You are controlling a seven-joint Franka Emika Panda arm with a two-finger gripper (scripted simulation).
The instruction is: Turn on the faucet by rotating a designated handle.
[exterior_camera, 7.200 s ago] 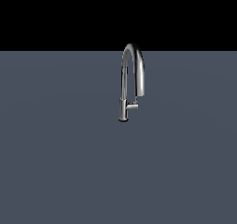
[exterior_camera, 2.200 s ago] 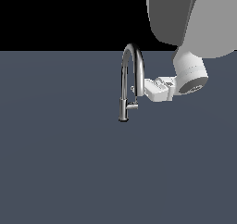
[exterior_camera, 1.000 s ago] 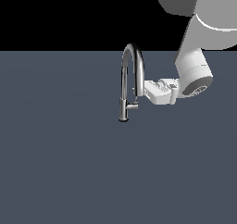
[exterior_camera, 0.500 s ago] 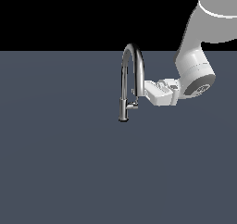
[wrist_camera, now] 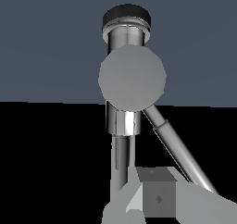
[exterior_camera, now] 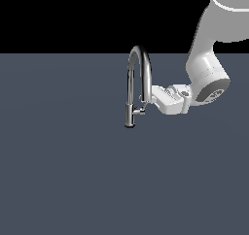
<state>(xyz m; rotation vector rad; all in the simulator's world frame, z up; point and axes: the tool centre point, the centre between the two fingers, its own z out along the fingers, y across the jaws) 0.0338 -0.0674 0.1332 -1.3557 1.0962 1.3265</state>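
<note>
- Mid tabletop [exterior_camera: 58, 180]: chrome faucet [exterior_camera: 137, 78] upright, handle [exterior_camera: 139, 111] sticking out sideways.
- Gripper [exterior_camera: 148, 99] just beside spout, near handle; jaws' state: can't tell.

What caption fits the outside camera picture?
White arm's gripper reaches in beside the chrome faucet, close to its stubby handle.

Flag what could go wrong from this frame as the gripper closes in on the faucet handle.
1. The gripper sits right by the gooseneck's descending end, above the handle; pushing on could hit the faucet spout instead of the lever.
2. The handle is short and shiny; a glancing contact may slip off without turning it.
3. Whether the fingers are open is unclear in either view, so contact may be poorly placed.
</note>
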